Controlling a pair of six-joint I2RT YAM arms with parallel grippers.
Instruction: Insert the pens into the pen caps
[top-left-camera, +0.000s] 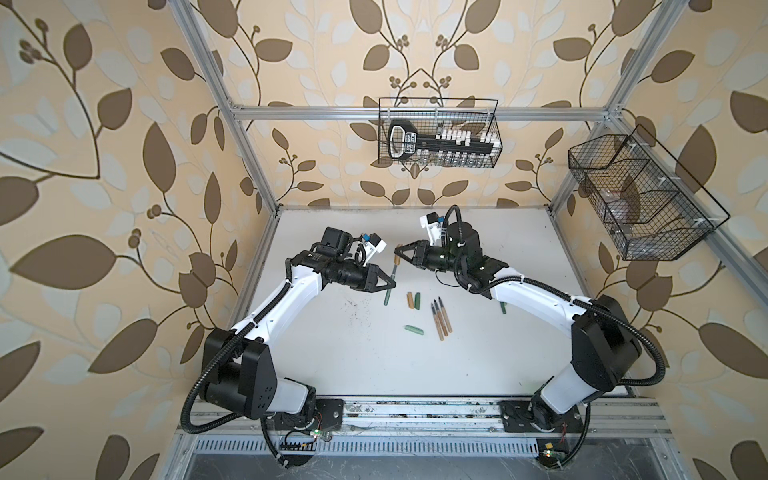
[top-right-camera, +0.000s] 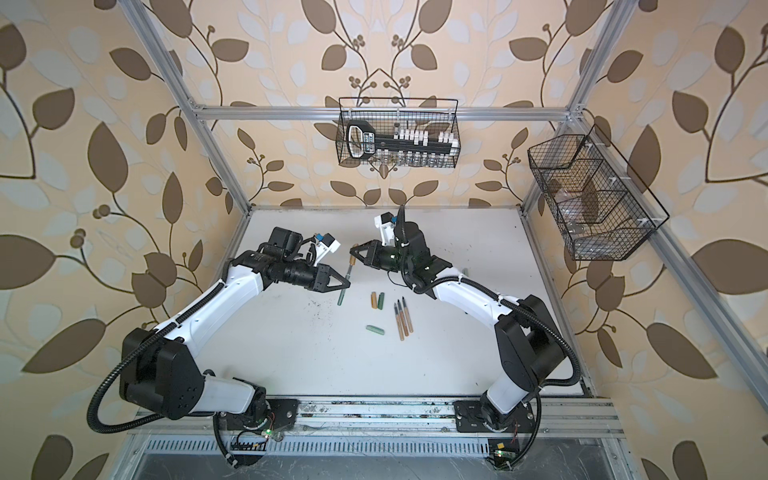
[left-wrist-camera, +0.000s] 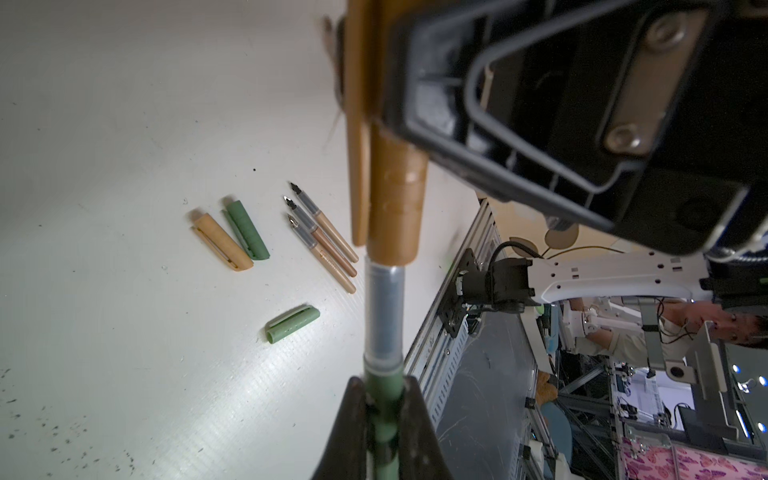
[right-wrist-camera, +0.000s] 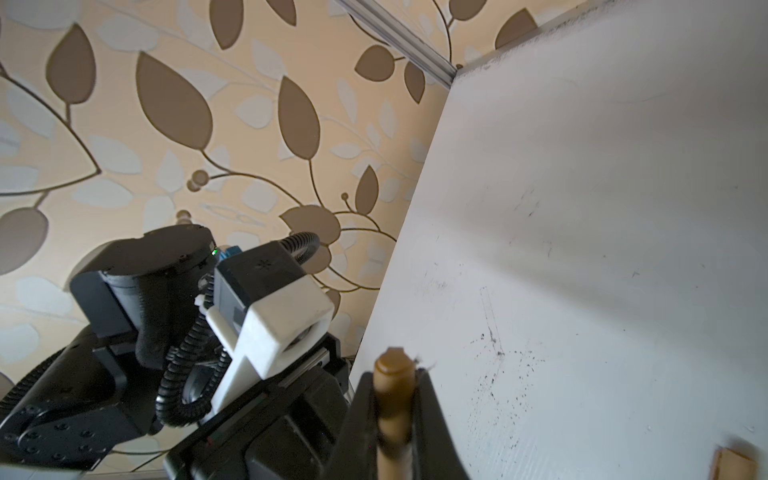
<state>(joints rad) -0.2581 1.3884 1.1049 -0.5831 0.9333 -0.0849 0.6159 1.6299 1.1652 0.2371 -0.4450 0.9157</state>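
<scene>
My left gripper (top-left-camera: 392, 285) (left-wrist-camera: 384, 388) is shut on a green-barrelled pen (top-left-camera: 389, 291) (left-wrist-camera: 383, 311). The pen's grey front section runs up into the open mouth of a tan pen cap (top-left-camera: 397, 258) (left-wrist-camera: 397, 199), and its tip is hidden inside. My right gripper (top-left-camera: 399, 249) (right-wrist-camera: 395, 388) is shut on that tan cap (right-wrist-camera: 395, 370), above the table's middle back. Three tan pens (top-left-camera: 439, 318) (left-wrist-camera: 324, 237) lie side by side on the table. Near them lie a tan cap (top-left-camera: 410, 300), a dark green cap (top-left-camera: 417, 300) and a pale green cap (top-left-camera: 414, 329) (left-wrist-camera: 293, 324).
A small green piece (top-left-camera: 503, 307) lies half hidden under my right forearm. A wire basket (top-left-camera: 438, 133) with tools hangs on the back wall and another wire basket (top-left-camera: 640, 199) on the right wall. An aluminium rail (top-left-camera: 415, 409) runs along the table's front edge.
</scene>
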